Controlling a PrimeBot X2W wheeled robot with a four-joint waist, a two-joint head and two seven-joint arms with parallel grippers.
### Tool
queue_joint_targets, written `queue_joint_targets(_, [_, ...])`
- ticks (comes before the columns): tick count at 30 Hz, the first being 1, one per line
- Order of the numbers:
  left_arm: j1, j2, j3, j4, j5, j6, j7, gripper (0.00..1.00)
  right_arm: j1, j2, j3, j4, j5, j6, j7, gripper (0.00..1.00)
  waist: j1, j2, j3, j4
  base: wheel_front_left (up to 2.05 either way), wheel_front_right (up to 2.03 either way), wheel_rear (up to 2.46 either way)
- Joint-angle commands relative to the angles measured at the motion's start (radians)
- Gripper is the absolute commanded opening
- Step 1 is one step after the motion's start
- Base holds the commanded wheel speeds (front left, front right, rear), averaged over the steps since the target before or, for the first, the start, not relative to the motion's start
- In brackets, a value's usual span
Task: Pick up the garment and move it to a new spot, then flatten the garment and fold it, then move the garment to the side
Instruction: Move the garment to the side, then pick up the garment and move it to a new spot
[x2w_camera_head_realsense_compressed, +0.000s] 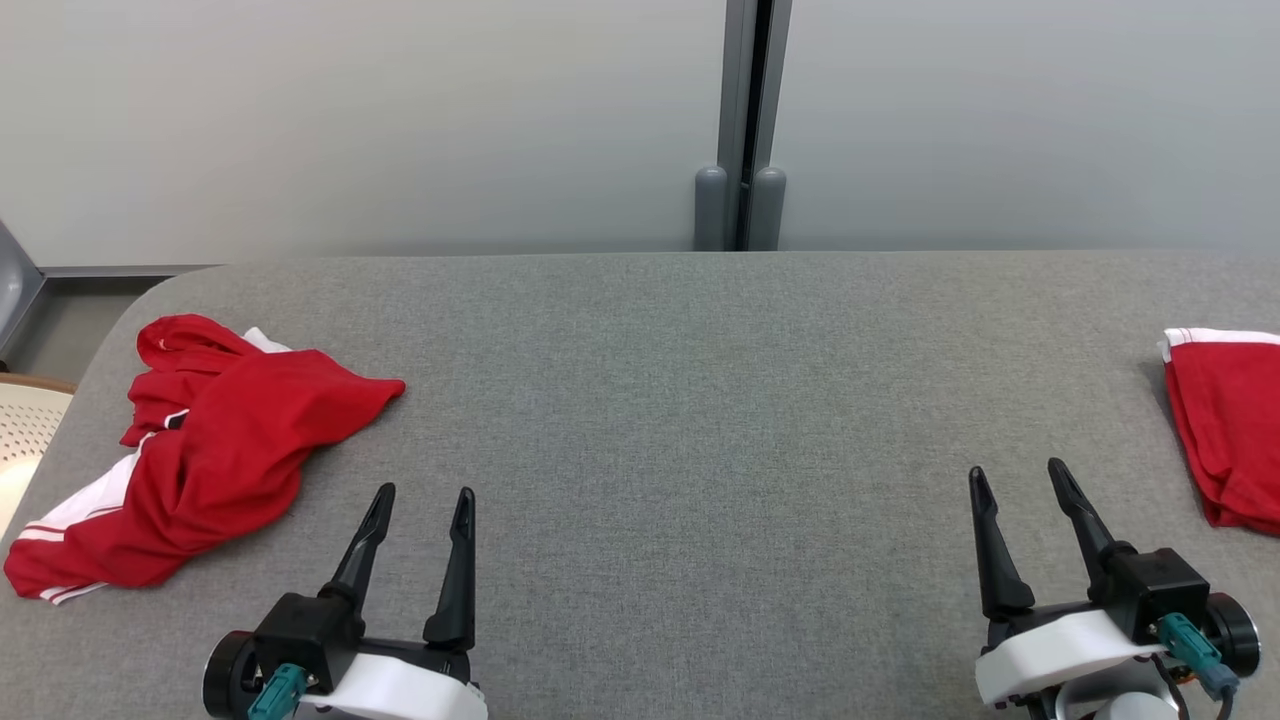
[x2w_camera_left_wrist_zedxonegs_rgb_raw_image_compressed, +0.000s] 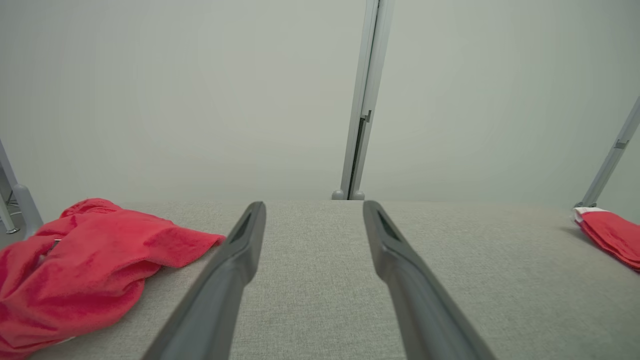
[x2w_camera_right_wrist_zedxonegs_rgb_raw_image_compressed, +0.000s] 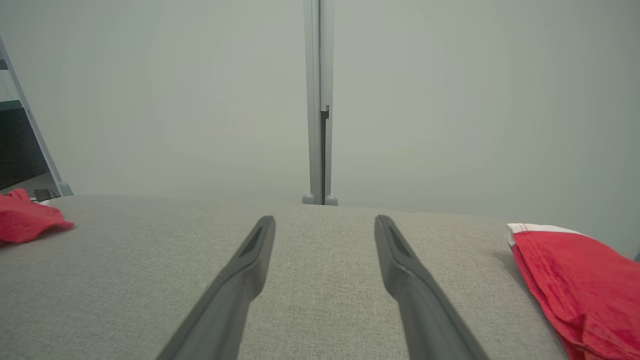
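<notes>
Crumpled red-and-white fabric garment (x2w_camera_head_realsense_compressed: 215, 450) lay at nine o'clock on the grey cloth worktop (x2w_camera_head_realsense_compressed: 680, 400); left hand (x2w_camera_head_realsense_compressed: 425, 492) and right hand (x2w_camera_head_realsense_compressed: 1017, 468) hovered spread, empty.

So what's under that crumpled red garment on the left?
The garment lies on the grey table; white striped trim pokes out at its near edge. Anything beneath its folds is covered.

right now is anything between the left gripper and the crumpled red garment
Nothing visible does. Only bare grey table lies between the open left gripper and the crumpled red garment; the folded red garment sits at the far right edge.
</notes>
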Motion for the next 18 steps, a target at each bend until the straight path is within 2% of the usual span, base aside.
queue_joint_targets(1, [0.006, 0.003, 0.002, -0.001, 0.005, -0.004, 0.000, 1.00, 0.010, 0.000, -0.002, -0.003, -0.001, 0.000, -0.001, 1.00, 0.0000, 0.0000, -0.001, 0.000, 0.00, 0.00, 0.00])
queue_joint_targets(10, [-0.003, 0.004, -0.008, 0.013, 0.006, -0.006, 0.000, 1.00, 0.017, 0.002, 0.009, -0.002, 0.016, 0.000, -0.001, 1.00, 0.0000, 0.0000, -0.005, 0.020, 0.00, 0.00, 0.00])
queue_joint_targets(15, [-0.005, 0.003, 0.001, 0.007, 0.012, 0.021, 0.000, 1.00, 0.024, 0.002, 0.029, -0.003, 0.035, 0.000, -0.001, 1.00, 0.0000, 0.0000, -0.016, 0.070, 0.00, 0.00, 0.00])
queue_joint_targets(16, [0.003, 0.003, 0.000, 0.007, 0.017, 0.021, 0.000, 1.00, 0.026, 0.002, 0.038, -0.002, 0.043, 0.000, -0.001, 1.00, 0.0000, 0.0000, -0.021, 0.101, 0.00, 0.00, 0.00])
queue_joint_targets(18, [0.005, 0.003, 0.003, 0.007, 0.018, 0.020, 0.000, 1.00, 0.026, 0.002, 0.048, -0.002, 0.046, 0.000, -0.001, 1.00, 0.0000, 0.0000, -0.024, 0.116, 0.00, 0.00, 0.00])
